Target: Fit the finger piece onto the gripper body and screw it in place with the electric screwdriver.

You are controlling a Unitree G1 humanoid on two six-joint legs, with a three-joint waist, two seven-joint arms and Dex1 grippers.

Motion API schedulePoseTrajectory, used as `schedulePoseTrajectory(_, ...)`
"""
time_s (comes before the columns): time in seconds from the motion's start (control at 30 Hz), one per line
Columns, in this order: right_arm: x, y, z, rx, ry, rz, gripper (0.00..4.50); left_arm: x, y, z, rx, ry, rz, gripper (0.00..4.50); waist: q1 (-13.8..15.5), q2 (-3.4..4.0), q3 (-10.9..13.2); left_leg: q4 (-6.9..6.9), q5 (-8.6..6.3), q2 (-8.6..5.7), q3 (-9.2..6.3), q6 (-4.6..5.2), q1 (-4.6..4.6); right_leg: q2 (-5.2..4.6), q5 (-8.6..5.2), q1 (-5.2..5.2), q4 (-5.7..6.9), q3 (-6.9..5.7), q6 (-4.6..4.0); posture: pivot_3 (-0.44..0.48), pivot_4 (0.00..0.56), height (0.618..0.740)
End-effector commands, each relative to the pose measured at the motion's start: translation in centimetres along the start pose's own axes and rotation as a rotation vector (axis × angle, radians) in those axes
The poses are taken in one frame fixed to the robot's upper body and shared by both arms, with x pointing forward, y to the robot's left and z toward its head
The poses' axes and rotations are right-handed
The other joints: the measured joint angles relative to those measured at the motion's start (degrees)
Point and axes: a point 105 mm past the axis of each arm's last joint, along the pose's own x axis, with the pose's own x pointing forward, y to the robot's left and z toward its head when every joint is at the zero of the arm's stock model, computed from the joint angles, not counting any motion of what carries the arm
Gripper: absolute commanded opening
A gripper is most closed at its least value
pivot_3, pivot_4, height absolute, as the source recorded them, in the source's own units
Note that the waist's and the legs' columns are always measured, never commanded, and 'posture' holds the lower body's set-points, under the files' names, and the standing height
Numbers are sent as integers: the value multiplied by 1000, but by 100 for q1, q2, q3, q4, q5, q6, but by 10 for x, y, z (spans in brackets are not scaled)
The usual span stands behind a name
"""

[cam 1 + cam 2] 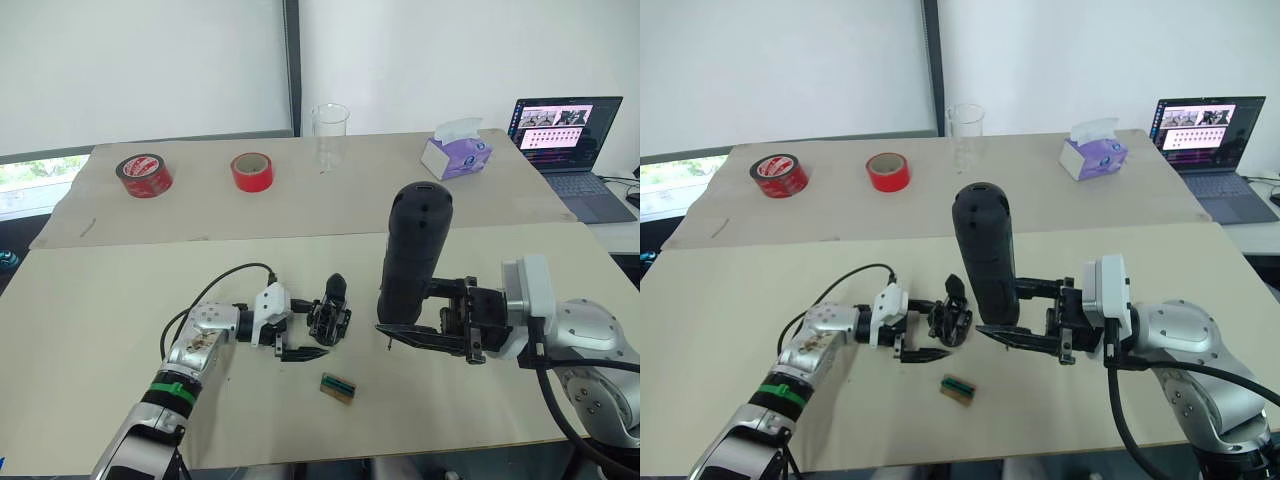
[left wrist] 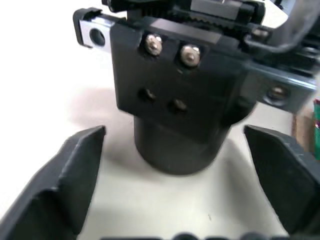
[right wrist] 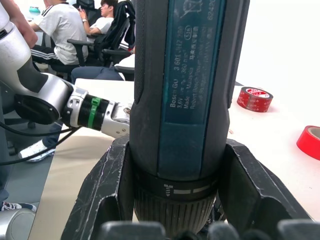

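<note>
Left wrist view: left gripper [image 2: 170, 200] sitting spread wide around gripper body [image 2: 180, 100], not touching; right gripper [image 1: 425, 320] gripping upright electric screwdriver [image 1: 412, 250].

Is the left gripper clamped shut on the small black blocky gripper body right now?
No: the left gripper's two fingers stand apart on either side of the small black blocky gripper body, with gaps.
</note>
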Motion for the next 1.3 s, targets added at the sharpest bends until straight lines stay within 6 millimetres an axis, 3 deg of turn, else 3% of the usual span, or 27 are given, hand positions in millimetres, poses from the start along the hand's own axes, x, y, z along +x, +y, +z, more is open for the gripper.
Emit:
schedulePoseTrajectory(0.03,-1,0,15,-60,-25,3,1916,-10,-2,10,33,-36,47,4437,9,0,0,0,0,0,0,0,0,-2,0,0,0,0,0,0,150,740)
schedulePoseTrajectory(0.2,-2,-2,13,-72,-10,-2,1916,-9,-15,13,12,-66,79,4437,31,0,0,2,-2,-1,0,2,-1,-6,0,4,-5,0,0,0,150,740)
schedulePoseTrajectory(0.5,0,-2,13,-74,-9,-2,1916,18,-18,13,-14,-62,208,4437,25,-1,1,2,-3,-1,0,3,-1,-5,0,4,-5,0,1,0,150,740)
schedulePoseTrajectory(1.03,1,-5,23,-89,-47,-16,1916,30,-26,-13,-65,7,253,4437,51,1,0,4,-3,-1,0,3,2,-6,0,9,-4,0,1,0,150,740)
schedulePoseTrajectory(1.13,2,-7,30,-94,-72,-17,1916,29,-26,-20,-78,24,261,3663,51,4,-2,3,-3,-1,0,3,3,-7,0,10,-5,0,1,0,150,740)
schedulePoseTrajectory(1.23,5,-12,41,-99,-102,-26,1916,29,-25,-27,-76,39,262,2314,65,6,-4,4,-3,-1,0,3,6,-7,0,12,-5,0,1,0,150,740)
schedulePoseTrajectory(1.3,7,-17,51,-105,-123,-26,1916,30,-25,-32,-82,44,262,2287,72,15,-9,4,-2,-1,0,3,7,-9,1,15,-5,0,1,0,150,740)
